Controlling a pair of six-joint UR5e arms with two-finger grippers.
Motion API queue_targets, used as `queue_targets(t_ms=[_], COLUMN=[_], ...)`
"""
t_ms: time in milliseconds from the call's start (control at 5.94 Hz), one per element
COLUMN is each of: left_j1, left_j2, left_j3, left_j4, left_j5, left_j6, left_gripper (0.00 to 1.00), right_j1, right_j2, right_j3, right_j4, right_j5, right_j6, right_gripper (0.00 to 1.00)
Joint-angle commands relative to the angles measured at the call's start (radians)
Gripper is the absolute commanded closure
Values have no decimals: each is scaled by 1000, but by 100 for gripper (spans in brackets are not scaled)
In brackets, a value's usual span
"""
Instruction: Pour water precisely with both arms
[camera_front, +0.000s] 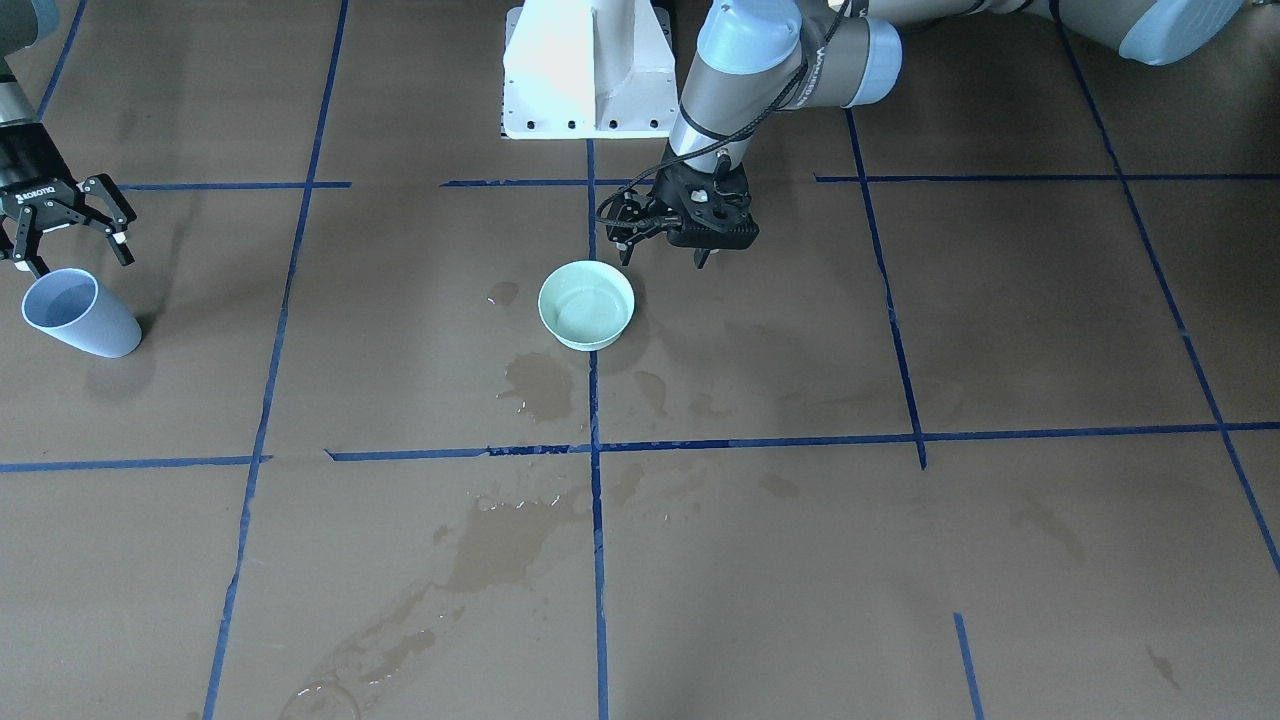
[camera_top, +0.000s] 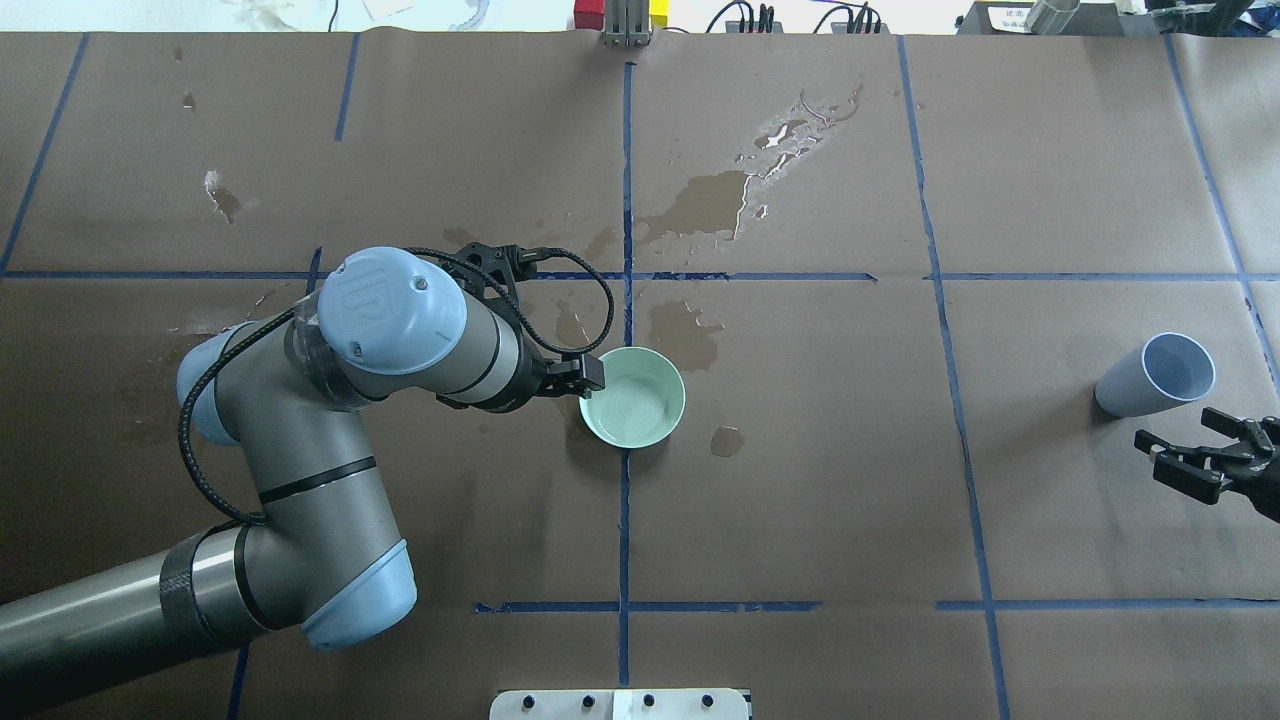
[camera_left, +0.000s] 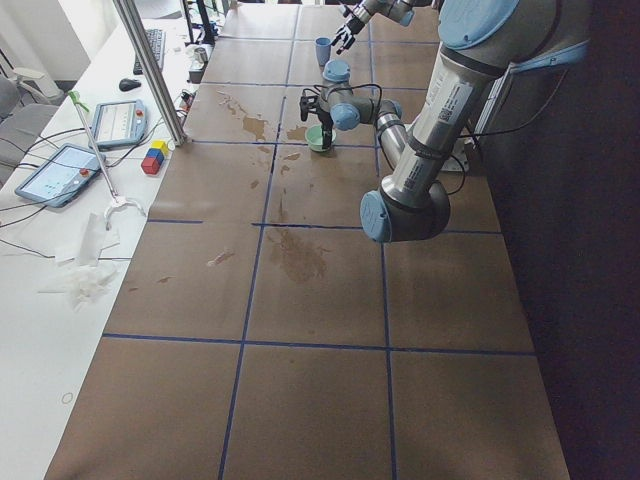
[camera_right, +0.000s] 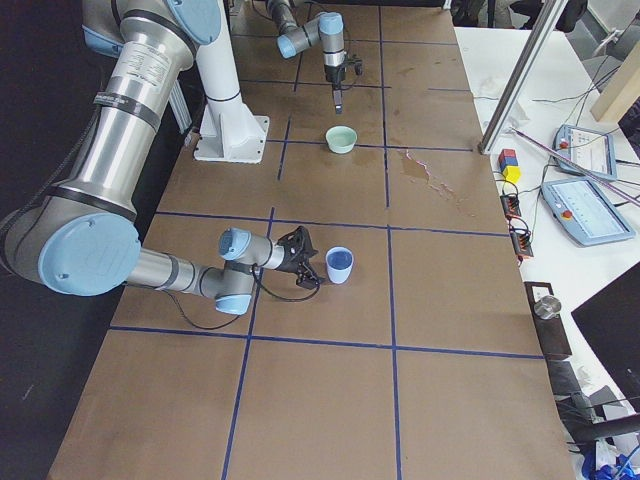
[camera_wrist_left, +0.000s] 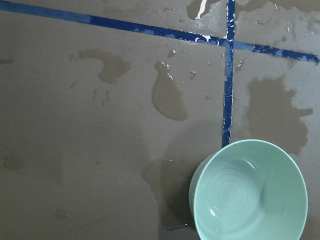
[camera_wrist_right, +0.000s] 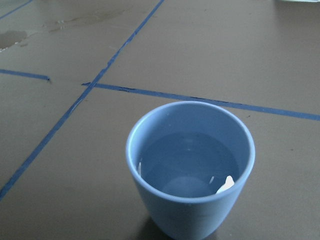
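Water (camera_wrist_right: 187, 162) in blue cup (camera_wrist_right: 190, 170) (upright); green bowl (camera_wrist_left: 250, 192) wet

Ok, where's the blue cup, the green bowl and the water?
Pale blue plastic cup (camera_front: 95, 330), front-facing view, outer side wall.
Mint green round bowl (camera_top: 668, 415), overhead view, inner wall by the rim.
Water (camera_wrist_right: 187, 162), right wrist view, surface inside the cup.

Two claws hanging over a wet surface (camera_front: 1000, 330)

The right claw (camera_front: 68, 240) is hovering spread just beside the blue cup (camera_front: 80, 313); the left claw (camera_front: 665, 258), its jaws open, is hanging beside the green bowl (camera_front: 586, 304).
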Motion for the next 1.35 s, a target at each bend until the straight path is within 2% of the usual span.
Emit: queue_targets(t_ms=[0, 168, 673, 1178], left_j1=[1, 1, 1, -2], left_j2=[0, 1, 1, 3], left_j3=[-3, -3, -4, -6], left_j4=[0, 0, 0, 0], left_j5=[9, 9, 10, 12], left_j6=[-1, -1, -1, -1], left_gripper=[0, 0, 0, 0], right_j1=[-169, -218, -254, -257], right_j2=[20, 25, 68, 115], right_j3=[-66, -74, -132, -166], right_j4=[43, 42, 43, 48], right_j5=[-331, -432, -599, -660], right_j6=[52, 53, 66, 66], right_gripper=[0, 0, 0, 1])
